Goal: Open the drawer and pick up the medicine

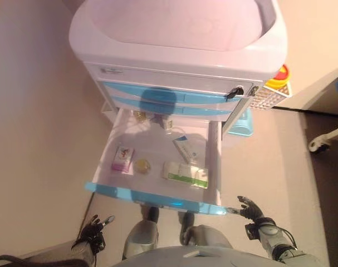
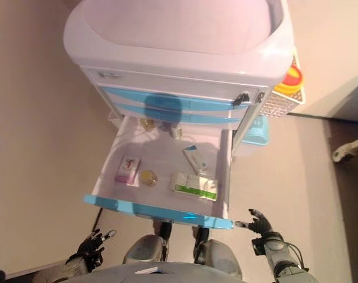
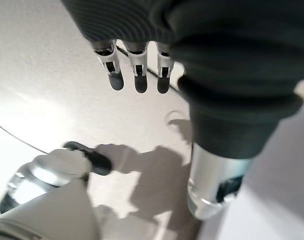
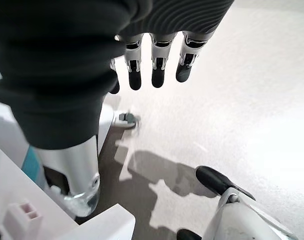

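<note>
The white medical cart (image 1: 174, 50) has its lower drawer (image 1: 152, 197) pulled fully out, with a blue front edge. Inside lie a pink-and-white medicine box (image 1: 122, 158), a small round yellow item (image 1: 142, 166), a green-and-white box (image 1: 185, 174) and a white-and-blue tube box (image 1: 184, 148). More small items sit at the drawer's back (image 1: 157, 119). My left hand (image 1: 93, 232) hangs low, below the drawer's left corner, fingers straight and empty. My right hand (image 1: 251, 211) is open and empty just right of the drawer's front right corner.
A perforated white basket (image 1: 272, 94) with a red-and-yellow container (image 1: 280, 75) hangs on the cart's right side. A light blue bin (image 1: 244, 123) stands beside the cart. A white wheeled leg (image 1: 324, 142) stands at the right. Bare floor lies left of the cart.
</note>
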